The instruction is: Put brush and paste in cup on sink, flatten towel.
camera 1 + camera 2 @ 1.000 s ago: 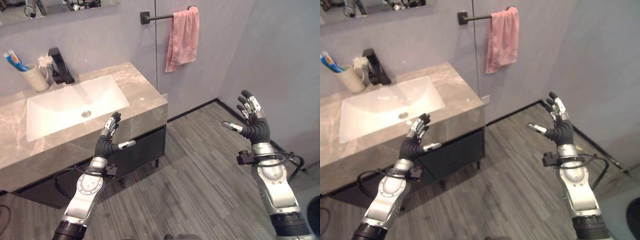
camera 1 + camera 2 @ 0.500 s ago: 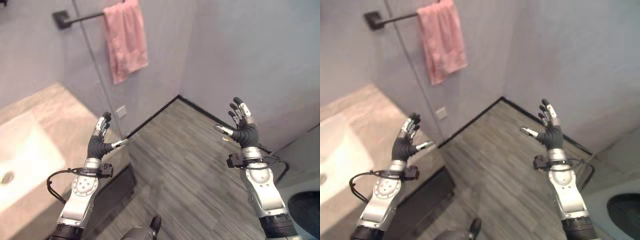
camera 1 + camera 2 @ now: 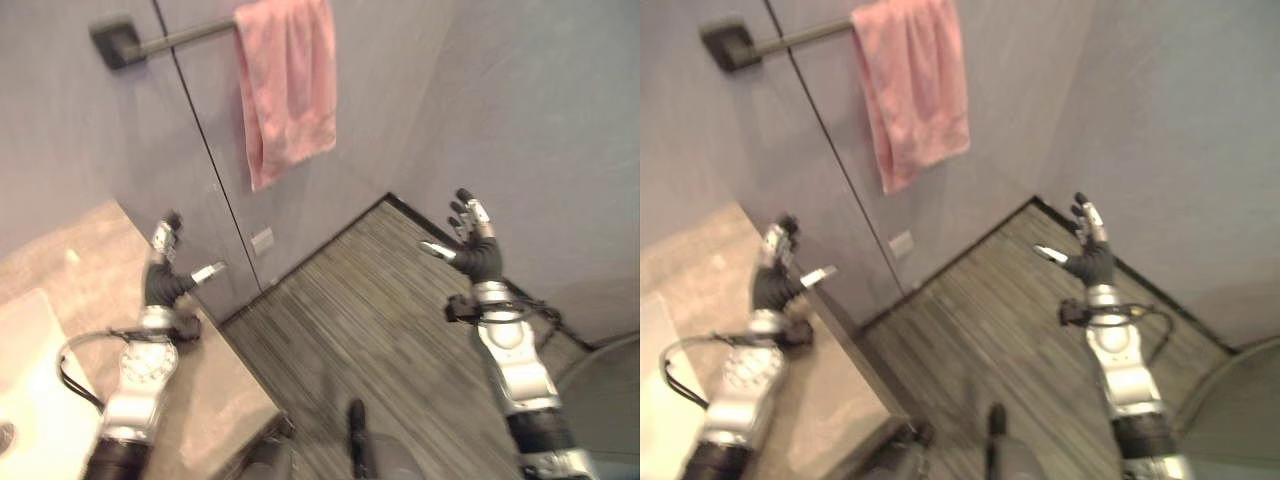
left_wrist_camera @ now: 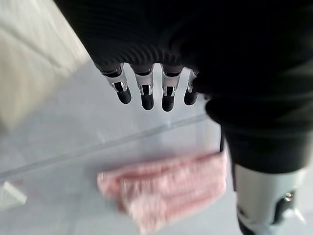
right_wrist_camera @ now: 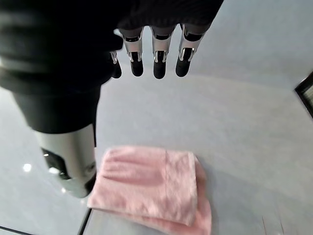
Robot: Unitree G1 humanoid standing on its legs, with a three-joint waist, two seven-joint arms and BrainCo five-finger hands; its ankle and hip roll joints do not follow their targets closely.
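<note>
Pink towel (image 3: 290, 85) bunched on wall rail (image 3: 170, 38), right of grey countertop (image 3: 215, 400)

Bathroom: pink towel (image 3: 290, 90) on wall rail (image 3: 190, 34), stone sink counter (image 3: 70, 270).

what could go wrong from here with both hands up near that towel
The pink towel hangs bunched at one end of the bar; a pull could drag it off. The left robot hand is raised open beside the wall, over the countertop edge, and might knock either. The right robot hand, also open, is well short of the towel.
</note>
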